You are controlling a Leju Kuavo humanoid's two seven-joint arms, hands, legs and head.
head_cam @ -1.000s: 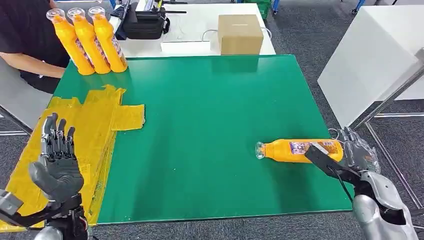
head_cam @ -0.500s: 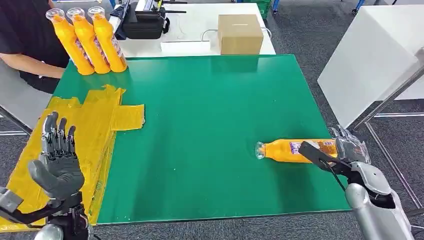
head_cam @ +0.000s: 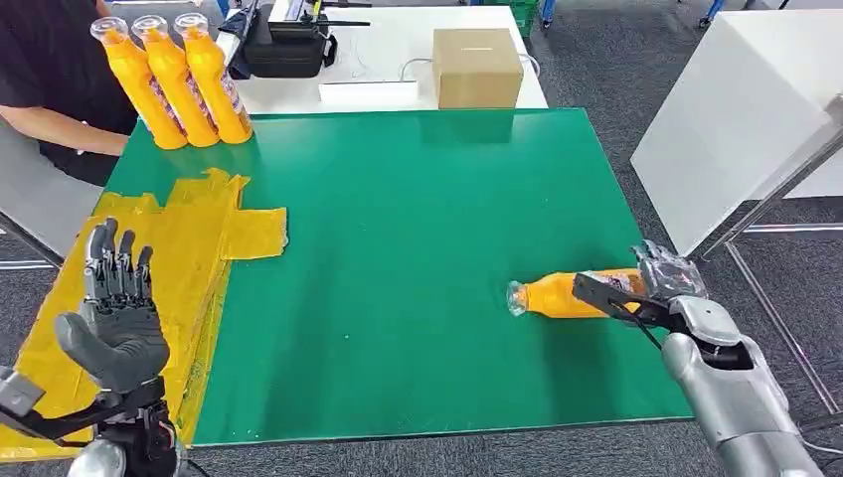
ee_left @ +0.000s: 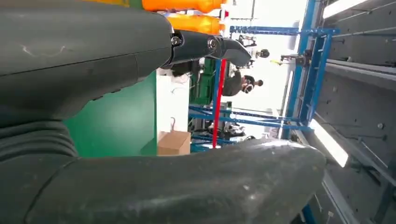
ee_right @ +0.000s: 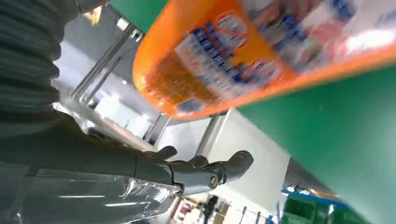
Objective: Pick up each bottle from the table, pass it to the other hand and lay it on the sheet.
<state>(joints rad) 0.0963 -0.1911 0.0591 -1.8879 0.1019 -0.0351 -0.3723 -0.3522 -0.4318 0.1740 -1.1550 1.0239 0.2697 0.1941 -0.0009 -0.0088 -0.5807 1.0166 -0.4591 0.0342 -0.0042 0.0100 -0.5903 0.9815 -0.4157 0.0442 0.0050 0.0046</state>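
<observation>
An orange bottle (head_cam: 552, 296) lies on its side near the right front of the green table (head_cam: 418, 219), cap pointing left. My right hand (head_cam: 651, 283) reaches around its base, with the wrist camera in front of the near side and the fingers (ee_right: 205, 170) stretched out straight behind it, apart from the bottle (ee_right: 261, 60). My left hand (head_cam: 117, 318) is raised with its fingers spread and nothing in it, over the yellow sheet (head_cam: 199, 238) at the table's left. Three more orange bottles (head_cam: 179, 79) stand upright at the back left corner.
A person in black (head_cam: 50, 70) sits at the back left, beside the standing bottles. Behind the green table, a white table carries a cardboard box (head_cam: 477, 65) and a black bag (head_cam: 288, 45). A white cabinet (head_cam: 736, 119) stands to the right.
My right hand has moved left and forward along the lying bottle, and its wrist camera now shows in front of the label. The bottle and my left hand have stayed in place.
</observation>
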